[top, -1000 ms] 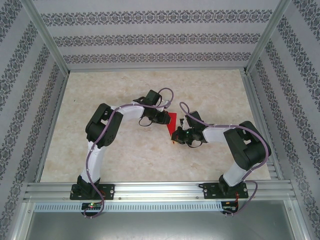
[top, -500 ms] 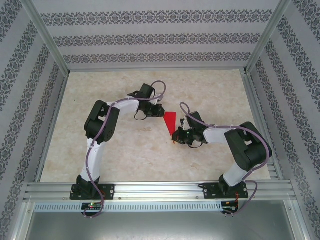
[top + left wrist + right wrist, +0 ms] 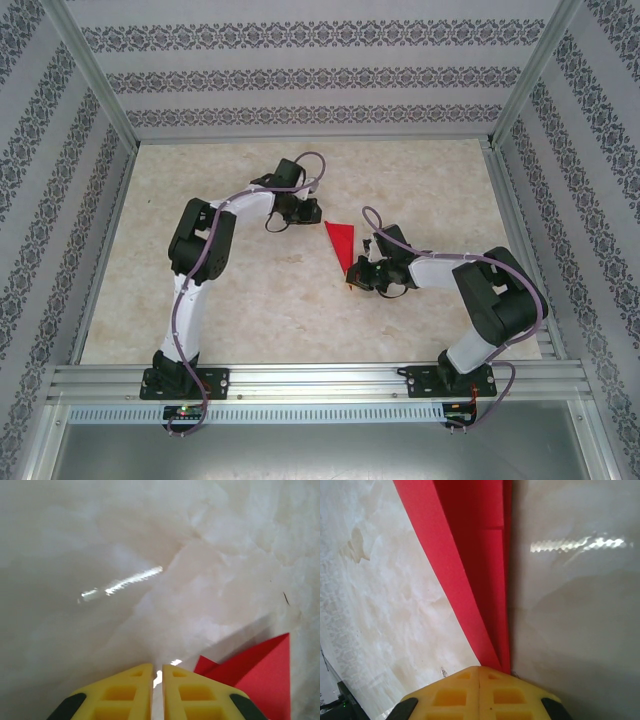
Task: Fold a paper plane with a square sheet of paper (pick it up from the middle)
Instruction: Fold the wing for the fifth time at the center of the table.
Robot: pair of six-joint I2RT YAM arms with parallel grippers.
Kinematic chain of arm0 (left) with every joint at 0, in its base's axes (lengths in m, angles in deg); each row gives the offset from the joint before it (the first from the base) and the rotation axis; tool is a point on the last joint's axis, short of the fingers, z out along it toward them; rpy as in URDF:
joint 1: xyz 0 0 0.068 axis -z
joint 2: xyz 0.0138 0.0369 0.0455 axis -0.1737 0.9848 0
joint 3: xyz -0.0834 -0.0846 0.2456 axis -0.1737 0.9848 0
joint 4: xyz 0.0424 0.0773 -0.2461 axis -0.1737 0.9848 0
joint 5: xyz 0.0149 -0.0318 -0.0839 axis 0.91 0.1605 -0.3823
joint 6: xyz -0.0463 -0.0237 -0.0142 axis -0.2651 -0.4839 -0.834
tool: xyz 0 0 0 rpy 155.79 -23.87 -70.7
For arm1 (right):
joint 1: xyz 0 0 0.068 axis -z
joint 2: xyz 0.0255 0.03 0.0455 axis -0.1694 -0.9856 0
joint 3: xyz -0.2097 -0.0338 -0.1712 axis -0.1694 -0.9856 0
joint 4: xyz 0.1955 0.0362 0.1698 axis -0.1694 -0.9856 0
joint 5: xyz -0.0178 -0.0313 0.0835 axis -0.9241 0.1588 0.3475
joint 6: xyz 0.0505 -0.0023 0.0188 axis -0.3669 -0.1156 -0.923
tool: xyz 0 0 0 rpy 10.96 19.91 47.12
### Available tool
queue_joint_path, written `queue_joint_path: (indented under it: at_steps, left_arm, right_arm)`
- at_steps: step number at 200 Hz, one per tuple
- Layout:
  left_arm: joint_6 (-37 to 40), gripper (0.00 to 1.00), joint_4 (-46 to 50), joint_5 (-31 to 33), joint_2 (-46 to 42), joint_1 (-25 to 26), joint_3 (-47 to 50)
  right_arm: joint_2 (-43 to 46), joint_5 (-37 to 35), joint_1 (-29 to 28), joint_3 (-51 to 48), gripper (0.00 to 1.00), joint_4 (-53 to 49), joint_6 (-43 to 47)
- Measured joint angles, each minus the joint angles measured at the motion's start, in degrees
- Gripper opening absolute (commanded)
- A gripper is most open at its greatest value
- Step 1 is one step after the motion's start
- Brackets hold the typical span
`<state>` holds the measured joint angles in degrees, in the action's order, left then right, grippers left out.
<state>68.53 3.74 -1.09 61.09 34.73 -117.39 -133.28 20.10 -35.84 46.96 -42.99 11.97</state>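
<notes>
The red paper, folded into a narrow pointed paper plane (image 3: pixel 341 242), lies flat on the table, its point toward the arms. In the right wrist view the paper plane (image 3: pixel 470 555) shows long creased layers narrowing to a tip under my right gripper (image 3: pixel 479 669). That right gripper (image 3: pixel 352 277) is shut, with its fingertips on the tip and nothing clamped in the seam between them. My left gripper (image 3: pixel 312 212) hangs left of the plane's wide end, apart from it. The left gripper (image 3: pixel 157 672) is open by a thin slit and empty, with the paper plane (image 3: pixel 260 675) off to its right.
The marble-patterned table (image 3: pixel 250 300) is ringed by an aluminium frame (image 3: pixel 300 380) and patterned walls. Both arms reach toward the middle, the left arm's elbow (image 3: pixel 200 240) to the left and the right arm's elbow (image 3: pixel 500 295) to the right.
My left gripper has drawn back up and to the left, off the paper, uncovering its wide end. The right gripper has stayed on the pointed tip.
</notes>
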Motion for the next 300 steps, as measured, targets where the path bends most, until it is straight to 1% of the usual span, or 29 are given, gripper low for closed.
queue_joint_path:
  at_steps: [34, 48, 63, 90, 111, 146, 168, 225, 242, 300]
  left_arm:
    - [-1.68, 0.13, -2.8, -0.2, -9.18, -0.09, 9.68]
    - [-2.64, 0.13, -5.07, -1.31, -13.22, 0.94, 13.66]
    - [-3.65, 0.13, -7.63, -2.75, -15.41, 2.75, 16.04]
    - [-5.62, 0.13, -11.85, -5.7, -15.19, 7.48, 18.34]
    - [-7.17, 0.13, -13.73, -7.69, -13.14, 10.67, 18.67]
    - [-8.98, 0.13, -15.39, -9.84, -8.98, 12.44, 18.47]
    - [-9.44, 0.13, -15.32, -10.29, -6.38, 12.41, 17.35]
    - [-8.81, 0.13, -13.49, -8.13, -6.08, 11.98, 15.67]
    - [-8.13, 0.13, -12.7, -7.17, -5.18, 10.82, 14.08]
    - [-7.3, 0.12, -10.45, -7.08, -0.7, 6.12, 6.78]
  right_arm:
    - [0.11, -0.09, 0.0, 0.04, 0.03, -0.46, 0.0]
    - [0.11, -0.11, 0.0, 0.04, 0.03, -0.46, 0.02]
    - [0.11, -0.11, 0.0, 0.04, 0.03, -0.48, 0.13]
    - [0.09, -0.11, 0.0, 0.04, 0.03, -0.46, 0.37]
    - [0.09, -0.11, 0.0, 0.04, 0.03, -0.48, 0.39]
    - [0.09, -0.11, 0.0, 0.04, 0.03, -0.48, 0.39]
    - [0.07, -0.11, 0.0, 0.04, 0.03, -0.48, 0.42]
    - [-0.28, 0.15, 0.15, 0.04, 0.03, -0.5, 0.7]
    - [-0.31, 0.46, 0.28, 0.0, 0.03, -0.5, 0.83]
    - [-0.28, 0.5, 0.37, -0.7, 0.03, 0.15, 1.05]
